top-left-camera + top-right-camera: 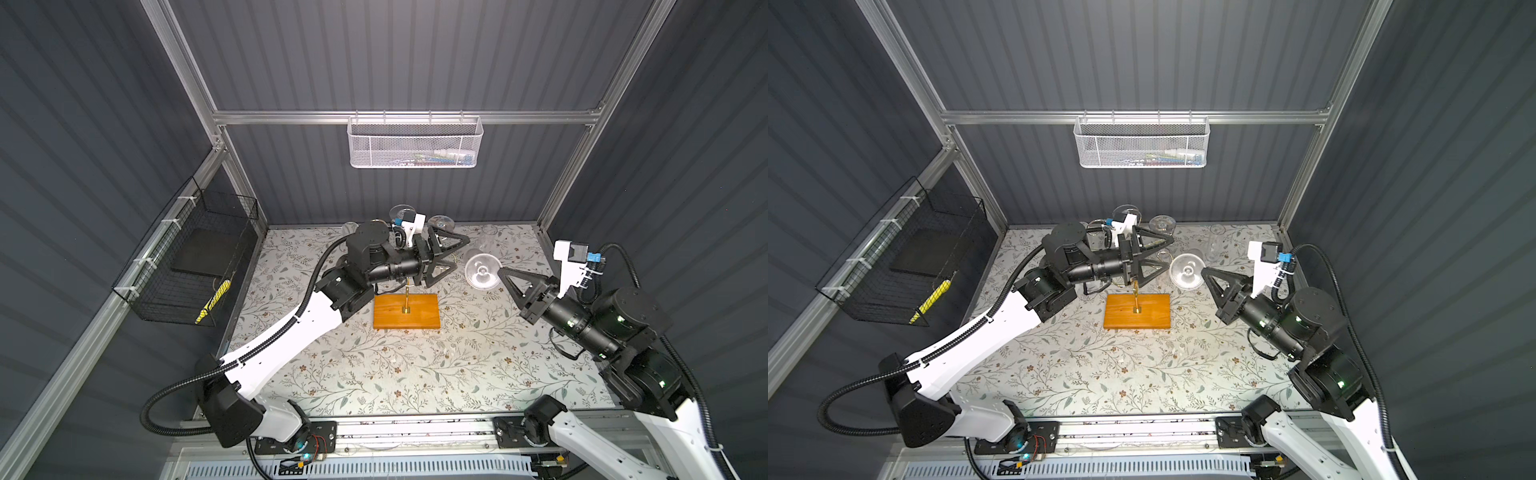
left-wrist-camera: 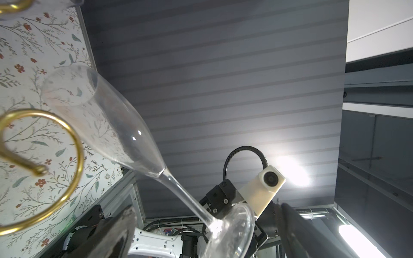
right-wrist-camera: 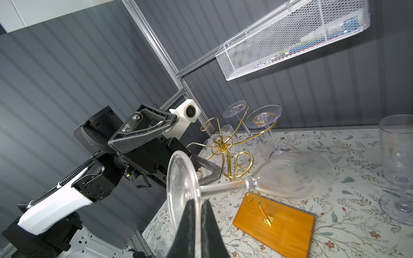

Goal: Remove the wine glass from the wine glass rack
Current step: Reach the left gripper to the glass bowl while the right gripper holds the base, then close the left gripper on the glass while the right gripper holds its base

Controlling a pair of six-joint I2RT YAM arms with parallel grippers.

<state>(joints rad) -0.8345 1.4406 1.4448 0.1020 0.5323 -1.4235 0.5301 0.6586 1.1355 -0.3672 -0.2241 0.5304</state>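
At the tip of the right claw (image 3: 197, 203), the two dark fingers are pinched tight on the rim of the foot of the wine glass (image 3: 295, 174), gripping it edge-on. From that pinch the glass runs out nearly level, stem first and then the bowl. It hangs in the air above the counter (image 3: 335, 234), beside the wine glass rack (image 3: 279, 230). In the left wrist view the nearest gold scroll (image 2: 44, 169) curls clear of the bowl. Across the rack, the left claw (image 1: 459, 252) stands spread wide and empty, up by the top of the pole. Further back, one hanging glass (image 3: 263, 116) and a second hanging glass (image 3: 235, 108) sit foot-up on the rear arms. A standing glass (image 3: 396, 145) rests on the counter off to the side.

The glass looks free of the rack, so the step in hand seems to be a handover to the left claw. The next move likely calls for closing the left claw on the glass before the right one lets it go. It then needs lowering onto bare counter, clear of the wooden base and the standing glass. A pinch on a thin rim is a slight hold, so the move should be slow.
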